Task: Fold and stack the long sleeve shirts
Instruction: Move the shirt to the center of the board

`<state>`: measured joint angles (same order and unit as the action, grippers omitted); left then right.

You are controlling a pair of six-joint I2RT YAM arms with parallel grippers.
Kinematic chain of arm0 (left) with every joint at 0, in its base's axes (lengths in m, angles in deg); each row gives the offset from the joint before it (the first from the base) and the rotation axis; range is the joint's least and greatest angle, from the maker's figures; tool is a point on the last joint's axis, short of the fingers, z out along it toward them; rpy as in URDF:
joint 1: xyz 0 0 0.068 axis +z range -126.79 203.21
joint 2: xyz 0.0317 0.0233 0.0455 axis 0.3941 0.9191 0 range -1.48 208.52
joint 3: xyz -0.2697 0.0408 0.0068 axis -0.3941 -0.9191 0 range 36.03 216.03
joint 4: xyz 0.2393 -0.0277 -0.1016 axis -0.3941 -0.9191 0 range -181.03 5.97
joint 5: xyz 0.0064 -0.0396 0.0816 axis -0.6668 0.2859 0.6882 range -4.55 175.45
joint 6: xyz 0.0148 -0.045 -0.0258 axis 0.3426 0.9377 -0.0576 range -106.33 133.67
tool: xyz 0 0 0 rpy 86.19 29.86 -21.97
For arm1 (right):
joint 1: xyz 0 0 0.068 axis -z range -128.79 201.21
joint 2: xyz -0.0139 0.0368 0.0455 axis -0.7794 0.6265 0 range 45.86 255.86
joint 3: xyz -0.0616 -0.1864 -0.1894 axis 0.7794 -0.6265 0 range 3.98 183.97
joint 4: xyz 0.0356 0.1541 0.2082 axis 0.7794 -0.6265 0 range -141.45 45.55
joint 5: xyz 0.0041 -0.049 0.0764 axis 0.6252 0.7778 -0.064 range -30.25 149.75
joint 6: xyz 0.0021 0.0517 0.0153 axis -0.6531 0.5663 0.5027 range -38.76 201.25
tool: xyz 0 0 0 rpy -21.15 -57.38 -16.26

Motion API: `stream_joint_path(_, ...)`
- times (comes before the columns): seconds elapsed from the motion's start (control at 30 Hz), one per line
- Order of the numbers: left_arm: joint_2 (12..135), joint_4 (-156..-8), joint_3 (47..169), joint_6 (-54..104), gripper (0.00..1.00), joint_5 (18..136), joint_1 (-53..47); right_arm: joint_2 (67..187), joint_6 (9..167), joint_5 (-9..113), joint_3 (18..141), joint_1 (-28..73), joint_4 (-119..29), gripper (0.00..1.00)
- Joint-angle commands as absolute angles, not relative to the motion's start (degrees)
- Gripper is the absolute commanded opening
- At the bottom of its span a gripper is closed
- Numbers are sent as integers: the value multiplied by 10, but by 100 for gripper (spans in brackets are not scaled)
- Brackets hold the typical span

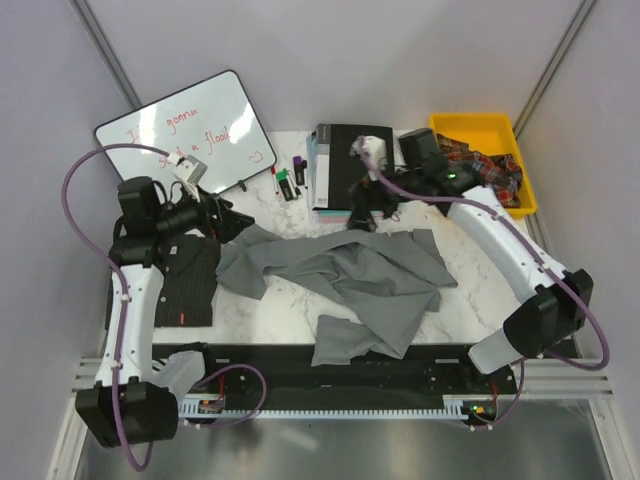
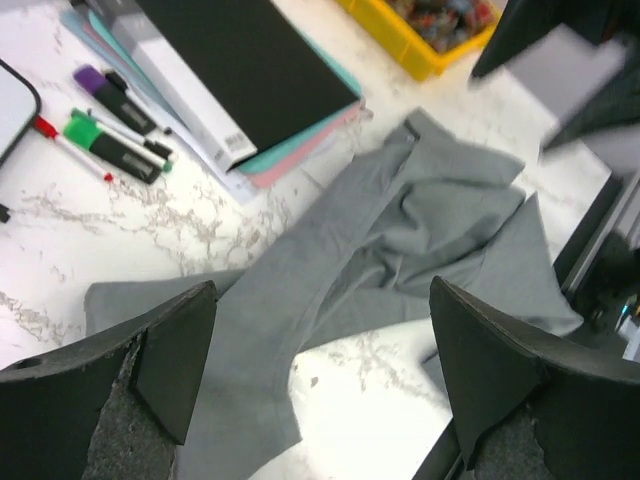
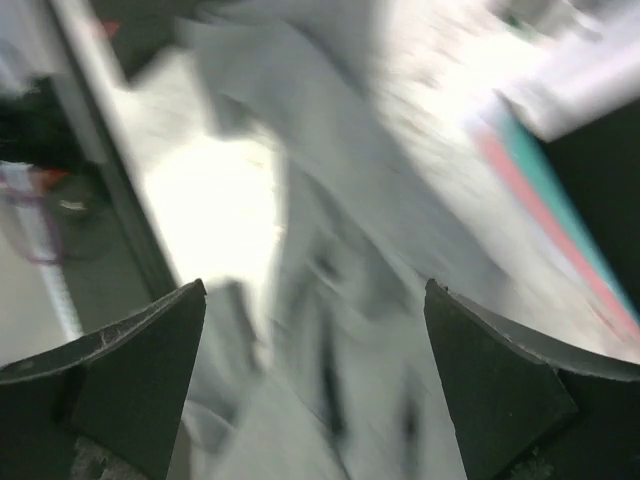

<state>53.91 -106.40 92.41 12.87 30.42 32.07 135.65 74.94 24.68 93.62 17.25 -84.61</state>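
Our left fingers (image 2: 170, 350) stood wide apart with nothing between them, hanging over the left end of the grey shirt (image 1: 370, 275). Our right fingers (image 3: 130, 370) were apart too and held nothing. Their own view was badly blurred, so we could not tell what cloth lay beneath them. From above they sat at the shirt's far edge, just beside the book (image 1: 345, 160).

The grey shirt lay rumpled across the middle of the counter (image 1: 470, 280), with one part hanging over the near edge. The striped shirt (image 1: 185, 280) lay flat on the left, partly under our left arm, and looked already folded.

We judged the step to be spreading the grey shirt flat before folding it. Each hand would do best to pinch a single layer at an outer edge and draw outward evenly. The right hand needed to avoid catching the book.

The counter was pale marble. At the back stood a whiteboard (image 1: 185, 135), some markers (image 1: 285, 185) and a yellow bin (image 1: 480, 130). Plain grey walls (image 1: 330, 50) closed the space in.
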Motion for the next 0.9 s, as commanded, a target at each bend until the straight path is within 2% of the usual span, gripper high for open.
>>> stream_joint_path(0.0,599,-1189,961,-105,93,362,249,1279,506,328,877,330,-1025,98)
stream_joint_path(0.1,626,-1202,946,-180,93,472,149,1280,449,391,828,425,-1054,94)
stream_joint_path(0.23,663,-1202,933,-213,91,518,106,1302,412,427,790,555,-1059,84)
stream_joint_path(0.27,673,-1202,939,-212,89,518,106,1308,409,442,783,564,-1043,77)
stream_joint_path(0.37,698,-1201,948,-210,87,517,102,1328,413,454,758,567,-991,65)
stream_joint_path(0.5,709,-1201,961,-197,86,517,99,1345,448,486,726,532,-914,57)
stream_joint_path(0.87,708,-1190,963,-173,86,521,98,1458,530,540,721,449,-758,55)
